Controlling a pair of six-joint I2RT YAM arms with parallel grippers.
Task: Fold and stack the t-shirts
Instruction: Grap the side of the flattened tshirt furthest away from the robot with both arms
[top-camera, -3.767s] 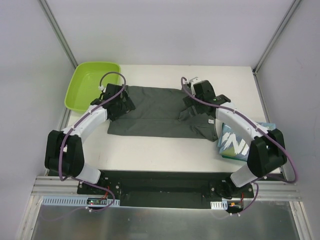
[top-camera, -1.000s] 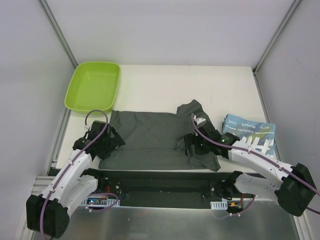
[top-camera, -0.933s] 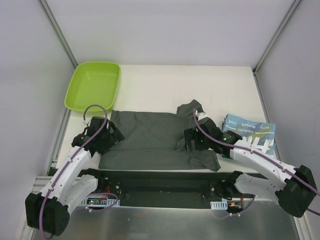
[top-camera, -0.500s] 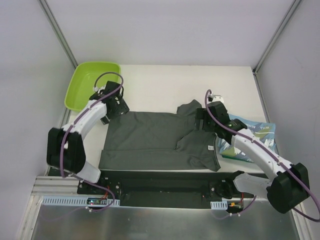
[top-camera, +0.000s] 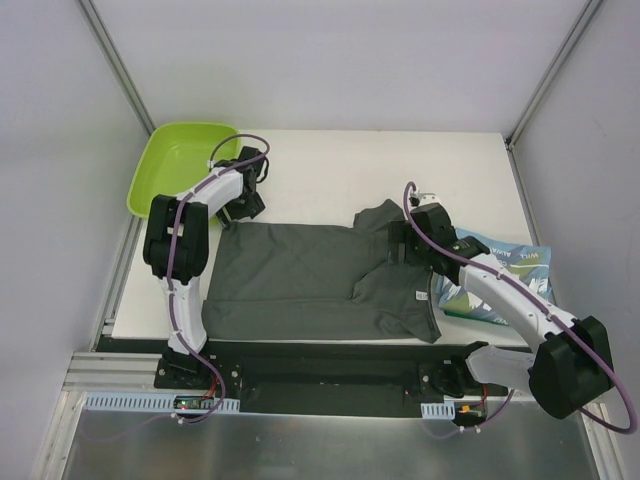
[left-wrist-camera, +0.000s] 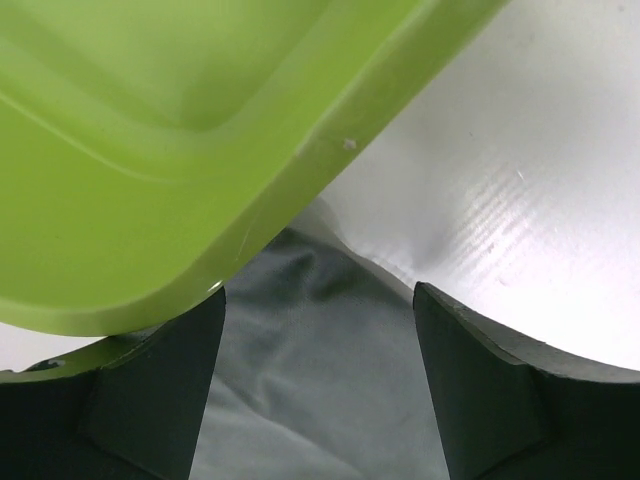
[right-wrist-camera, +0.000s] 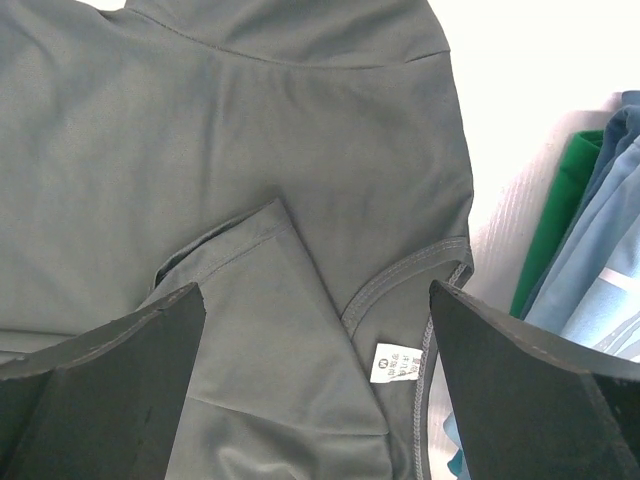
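**A:** Looking at the left gripper (top-camera: 243, 203): poised at the far-left corner of the dark grey t-shirt (top-camera: 300, 275), just beside the near-right rim of the lime-green tray (top-camera: 178, 165). Open or closed?

**B:** Parted, with the cloth corner showing in the gap and nothing pinched.

**A:** And the right gripper (top-camera: 398, 243)?

**B:** Spread wide above the right end of the same shirt, near the small white label (right-wrist-camera: 396, 362), holding nothing.

**A:** Whereabouts of the shirts?

**B:** Lying flat across the near half of the white table (top-camera: 330, 170), with a flap folded over by the collar. As for the light blue t-shirt (top-camera: 500, 275): folded at the right, just beside the grey one's edge.
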